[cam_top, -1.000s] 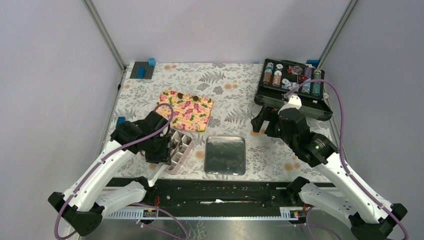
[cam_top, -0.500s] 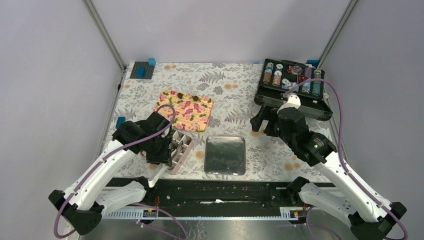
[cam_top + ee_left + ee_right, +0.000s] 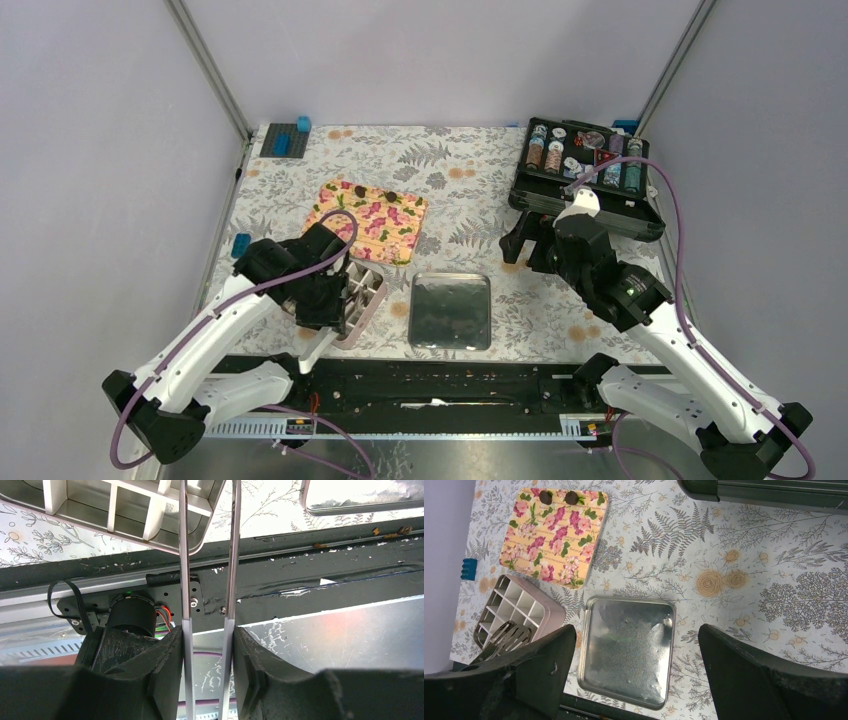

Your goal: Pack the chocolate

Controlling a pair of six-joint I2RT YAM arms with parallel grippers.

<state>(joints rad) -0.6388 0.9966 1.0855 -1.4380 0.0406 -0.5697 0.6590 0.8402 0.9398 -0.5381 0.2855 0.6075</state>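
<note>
Two dark chocolate pieces (image 3: pixel 360 191) (image 3: pixel 393 197) lie on the far edge of a yellow floral board (image 3: pixel 372 222); the right wrist view shows them too (image 3: pixel 545 497) (image 3: pixel 571 498). The pink gridded box (image 3: pixel 366 296) (image 3: pixel 519 607) (image 3: pixel 125 510) sits in front of the board, its cells showing no chocolate. My left gripper (image 3: pixel 322 298) (image 3: pixel 207 642) is shut on metal tongs (image 3: pixel 182 570) (image 3: pixel 506 636), whose blades reach over the box's near edge. My right gripper (image 3: pixel 530 246) (image 3: pixel 636 632) hangs open above the table, right of the tin, holding nothing.
A shallow metal tin (image 3: pixel 451 310) (image 3: pixel 626 650) (image 3: pixel 360 495) lies right of the box. A black case of poker chips (image 3: pixel 585 178) stands at the back right. A blue block plate (image 3: pixel 287 138) is at the back left, a small blue piece (image 3: pixel 241 244) by the left edge.
My left arm has shifted slightly to the right with the tongs over the box. The right arm has barely moved.
</note>
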